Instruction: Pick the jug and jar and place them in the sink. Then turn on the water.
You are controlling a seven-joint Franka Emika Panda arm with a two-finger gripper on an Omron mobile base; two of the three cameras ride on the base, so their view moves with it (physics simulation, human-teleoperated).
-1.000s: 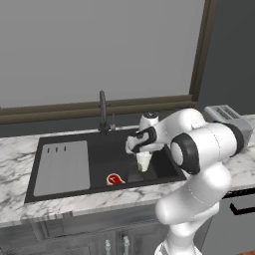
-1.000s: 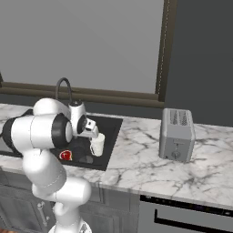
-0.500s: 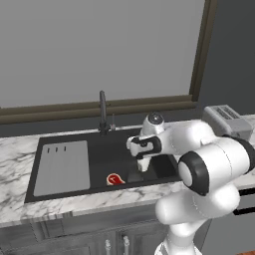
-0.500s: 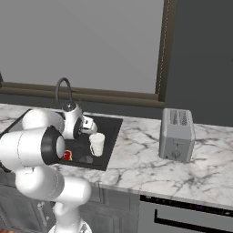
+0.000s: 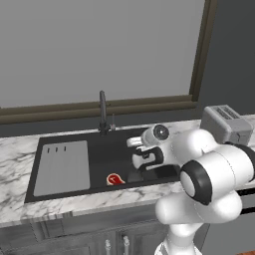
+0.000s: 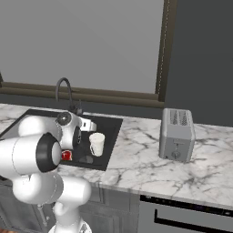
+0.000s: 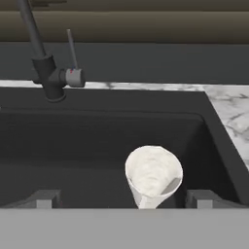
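The cream-white jug [image 7: 153, 178] stands upright on the floor of the black sink [image 7: 97, 141], near its right wall; the right base view shows the jug [image 6: 96, 144] free of the hand. My gripper [image 7: 121, 199] hovers just behind and above it, open, with nothing between the fingertips [image 7: 46, 198]. In the left base view the gripper [image 5: 141, 163] hangs over the right part of the sink [image 5: 104, 149]. The dark faucet [image 7: 46, 68] stands at the back rim, and no water falls from it. The jar lies in the sink near the front wall.
A grey drainboard [image 5: 62, 167] fills the sink's left part. A small red item [image 5: 114, 179] lies on the basin floor near the front wall. A silver toaster [image 6: 176, 134] stands on the marble counter [image 6: 136, 164] to the right. A window sill runs behind the faucet [image 5: 102, 112].
The open hand has drawn back a little from the jug, which stays standing in the sink. The arm's elbow has swung nearer the cameras.
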